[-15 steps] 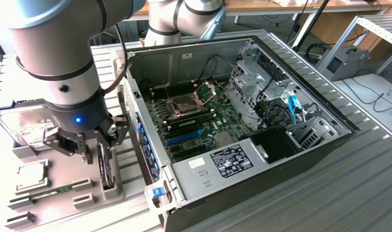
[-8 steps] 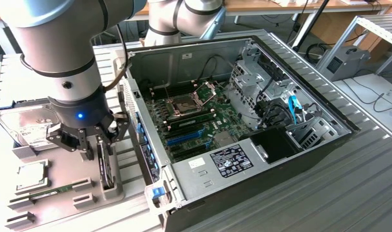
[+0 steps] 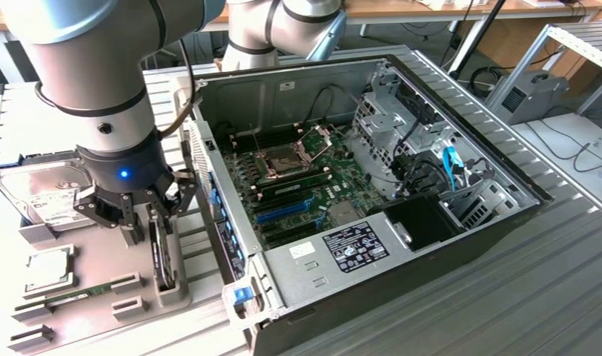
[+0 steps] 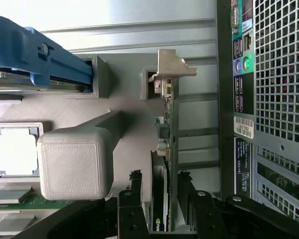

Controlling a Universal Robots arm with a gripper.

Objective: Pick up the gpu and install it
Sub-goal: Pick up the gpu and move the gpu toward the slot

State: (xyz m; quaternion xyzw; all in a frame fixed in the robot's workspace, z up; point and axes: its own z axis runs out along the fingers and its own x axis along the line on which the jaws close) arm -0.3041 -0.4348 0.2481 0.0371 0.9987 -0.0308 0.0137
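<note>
Since the gpu [image 3: 164,256] stands on edge in its grey slotted holder [image 3: 170,295], just beside the open computer case [image 3: 430,297], I judge it light and stiff but fragile. It is best pinched flat across board and heatsink. My gripper [image 3: 147,233] straddles it with jaws wide apart, holding nothing. The parts tray [image 3: 96,252] also carries a hard drive [image 3: 44,196], a processor [image 3: 49,268] and a memory stick [image 3: 72,297]. The case holds the motherboard [image 3: 301,185].

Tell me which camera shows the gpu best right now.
The wrist view: the gpu is close up, edge-on, its metal bracket clear, the open end effector straddling it. In the exterior view the gpu is a thin dark strip standing in the grey holder.
</note>
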